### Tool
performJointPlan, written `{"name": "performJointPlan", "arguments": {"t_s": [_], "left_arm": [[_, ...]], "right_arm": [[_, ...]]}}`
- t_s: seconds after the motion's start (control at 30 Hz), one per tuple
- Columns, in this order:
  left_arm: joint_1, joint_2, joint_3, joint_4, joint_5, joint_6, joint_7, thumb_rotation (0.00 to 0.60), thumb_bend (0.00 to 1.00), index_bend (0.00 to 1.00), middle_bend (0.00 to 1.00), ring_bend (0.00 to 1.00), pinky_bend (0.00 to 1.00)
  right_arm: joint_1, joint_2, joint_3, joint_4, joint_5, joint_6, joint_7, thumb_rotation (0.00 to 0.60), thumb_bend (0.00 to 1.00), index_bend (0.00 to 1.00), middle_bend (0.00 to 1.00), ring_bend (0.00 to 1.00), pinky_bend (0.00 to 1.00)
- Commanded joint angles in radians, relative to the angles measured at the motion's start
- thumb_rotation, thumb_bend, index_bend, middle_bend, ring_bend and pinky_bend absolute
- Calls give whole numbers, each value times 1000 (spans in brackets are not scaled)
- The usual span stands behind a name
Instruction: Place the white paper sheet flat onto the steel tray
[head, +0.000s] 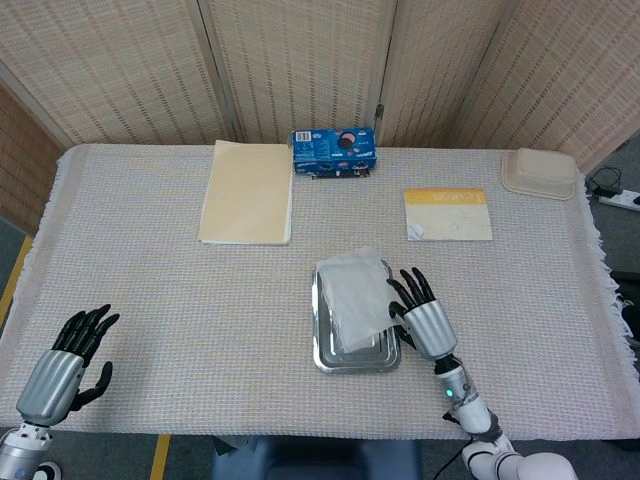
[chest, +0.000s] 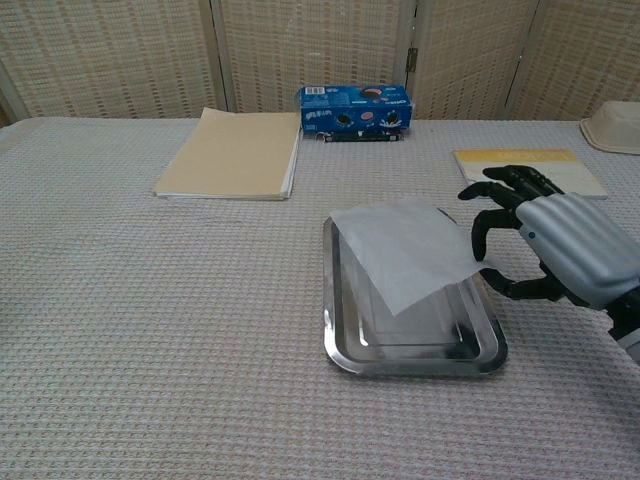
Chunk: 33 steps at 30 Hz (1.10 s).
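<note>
The white paper sheet (head: 352, 295) (chest: 405, 250) lies slanted over the steel tray (head: 355, 360) (chest: 420, 360), covering its far and middle part. Its right edge stays lifted off the tray. My right hand (head: 425, 318) (chest: 565, 245) is just right of the tray, low over the cloth, pinching the sheet's right corner between thumb and a finger while the other fingers spread. My left hand (head: 65, 365) hangs at the near left corner of the table, fingers apart, holding nothing. The chest view does not show it.
A tan folder (head: 247, 190) (chest: 232, 152) lies at the back left. Behind the tray stands a blue cookie box (head: 333, 150) (chest: 354, 108). A yellow-topped booklet (head: 448, 213) (chest: 530, 170) lies back right, and a beige container (head: 540, 172) sits at the far right corner.
</note>
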Motion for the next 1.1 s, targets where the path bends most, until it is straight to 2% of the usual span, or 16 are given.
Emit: {"name": "performJointPlan", "arguments": {"t_s": [0.03, 0.2, 0.33, 0.43, 0.7, 0.9, 1.1], "left_arm": [[0, 3, 2, -2, 6, 5, -5, 600, 652, 0, 0, 0, 0], [4, 6, 6, -7, 13, 13, -3, 600, 652, 0, 0, 0, 0], [4, 5, 7, -9, 16, 13, 0, 600, 652, 0, 0, 0, 0], [5, 7, 7, -13, 10, 9, 3, 600, 652, 0, 0, 0, 0], [6, 12, 9, -21, 16, 14, 3, 600, 652, 0, 0, 0, 0], [8, 13, 10, -22, 23, 21, -1, 600, 652, 0, 0, 0, 0], [7, 12, 9, -20, 21, 19, -1, 600, 651, 0, 0, 0, 0]], "right_arm": [[-17, -3, -22, -61, 1, -33, -53, 600, 556, 769, 213, 60, 0], [-23, 19, -42, -143, -15, -28, -99, 600, 556, 744, 201, 62, 0], [-30, 43, -50, -215, -11, -51, -142, 600, 556, 593, 157, 62, 0], [-38, 61, -45, -264, -1, -62, -229, 600, 556, 509, 118, 63, 0], [-45, 131, -56, -426, 7, -115, -379, 600, 556, 281, 6, 0, 0], [-47, 205, -66, -582, 32, -188, -441, 600, 555, 126, 0, 0, 0], [-32, 295, -56, -766, 96, -303, -507, 600, 555, 40, 0, 0, 0]]}}
